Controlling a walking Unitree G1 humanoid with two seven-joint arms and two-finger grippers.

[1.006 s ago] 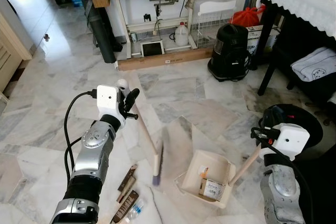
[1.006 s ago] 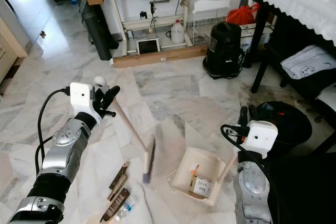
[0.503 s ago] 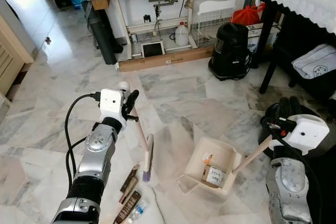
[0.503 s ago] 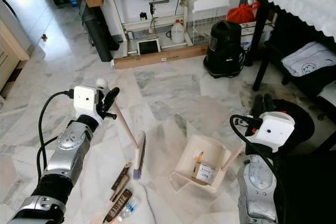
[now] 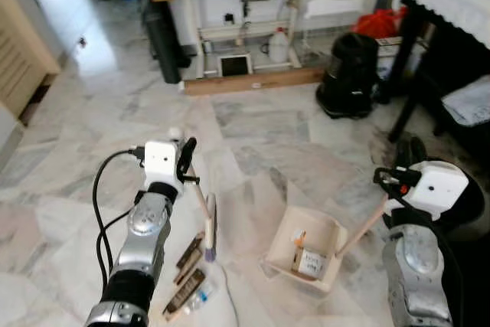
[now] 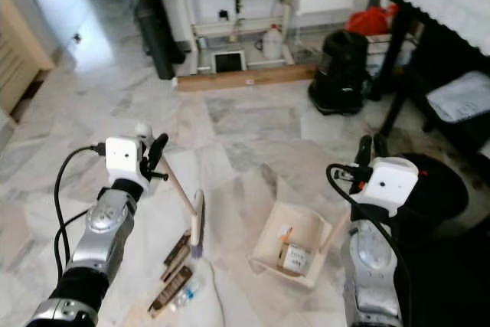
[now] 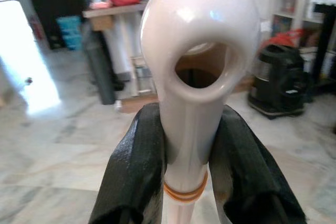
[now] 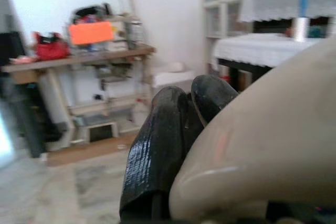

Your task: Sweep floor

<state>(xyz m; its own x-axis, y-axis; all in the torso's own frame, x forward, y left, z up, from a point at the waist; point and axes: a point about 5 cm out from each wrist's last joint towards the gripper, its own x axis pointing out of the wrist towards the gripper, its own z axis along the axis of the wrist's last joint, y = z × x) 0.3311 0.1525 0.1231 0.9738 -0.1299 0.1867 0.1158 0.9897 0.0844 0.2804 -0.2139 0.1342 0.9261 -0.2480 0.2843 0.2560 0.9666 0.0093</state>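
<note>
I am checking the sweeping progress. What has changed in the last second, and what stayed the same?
The left gripper drew the broom head toward the robot's left, up to the brown wrappers. The right gripper raised the dustpan handle, and the dustpan shifted a little. The camera also moved. Both grips held; the litter in the dustpan and the wrappers stayed.

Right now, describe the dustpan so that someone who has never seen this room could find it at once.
Start at the black vacuum cleaner by the dark table and come toward the robot over the marble floor. The dustpan is the cream tray holding small boxes, its long handle running up to the right end effector; the brush beside it is thin.
</note>
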